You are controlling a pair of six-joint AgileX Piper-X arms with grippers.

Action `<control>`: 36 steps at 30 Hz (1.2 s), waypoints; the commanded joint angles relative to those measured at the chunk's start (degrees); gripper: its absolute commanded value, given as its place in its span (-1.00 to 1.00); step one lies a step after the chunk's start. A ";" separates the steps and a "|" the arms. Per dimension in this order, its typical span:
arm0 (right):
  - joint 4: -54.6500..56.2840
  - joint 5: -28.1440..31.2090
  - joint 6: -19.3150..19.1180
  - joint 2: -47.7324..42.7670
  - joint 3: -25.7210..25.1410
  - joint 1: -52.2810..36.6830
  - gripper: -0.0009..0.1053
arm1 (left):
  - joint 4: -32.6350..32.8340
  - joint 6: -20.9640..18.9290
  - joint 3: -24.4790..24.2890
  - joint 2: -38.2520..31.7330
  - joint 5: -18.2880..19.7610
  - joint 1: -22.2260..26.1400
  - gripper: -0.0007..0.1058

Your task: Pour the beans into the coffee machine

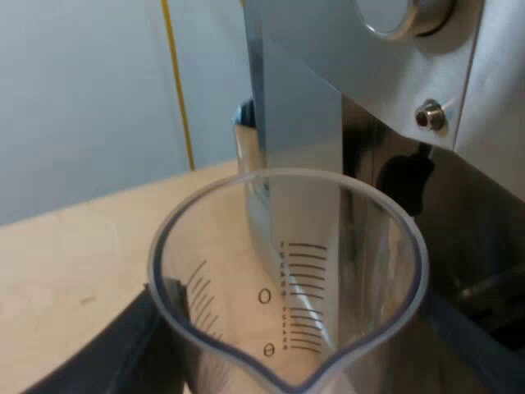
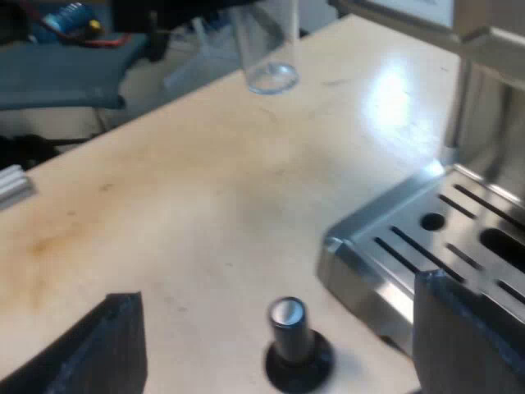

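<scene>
Closest in, the left gripper (image 1: 299, 300) has its two black fingers (image 1: 107, 353) set against opposite sides of the measuring glass (image 1: 287, 279), so I take it to be clamped on the glass. The glass stands upright with its long axis vertical, and its pouring lip points back toward the wrist. Its wall looks clear as far down as I can see, with nothing but the printed marks. Just beyond the glass rises the bright metal side of the espresso machine (image 1: 394, 164), very near the far rim, though I cannot tell whether they touch. The pale wooden table (image 1: 74, 271) runs away past it.

That sets up the coming move. The hopper sits on the machine's top, but the held glass is already empty. I judge the left arm must now take the glass down and away from the machine.

The right gripper (image 2: 277, 289) is spread wide and holds nothing. It hangs over what I take for the tamper (image 2: 291, 341), which stands upright just beside the corner of the machine's slotted drip tray (image 2: 410, 263). Far across the table is the measuring glass (image 2: 271, 57), its base clear, held up in the air above the tabletop. The right arm is well apart from it, so this is the left arm's job.
</scene>
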 commanded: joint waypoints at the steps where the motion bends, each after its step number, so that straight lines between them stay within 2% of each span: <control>1: -1.25 1.97 0.02 0.78 -0.33 0.08 0.30 | -8.72 -1.42 3.20 -0.23 0.81 -0.03 -0.25; 7: -6.83 2.27 0.02 3.69 -0.33 0.08 0.30 | -14.29 -1.42 7.13 2.36 0.81 -0.03 -0.25; 13: -10.93 2.27 0.21 5.96 -0.33 0.08 0.30 | -21.81 -1.71 7.14 9.04 0.81 -0.03 -0.25; 26: -11.39 2.27 0.18 6.40 -0.33 0.08 0.30 | -36.45 -1.70 7.14 26.29 0.81 -0.03 -0.25; 36: -11.39 2.27 0.18 6.40 -0.33 0.08 0.30 | -43.10 -1.70 7.14 34.21 0.81 -0.03 -0.25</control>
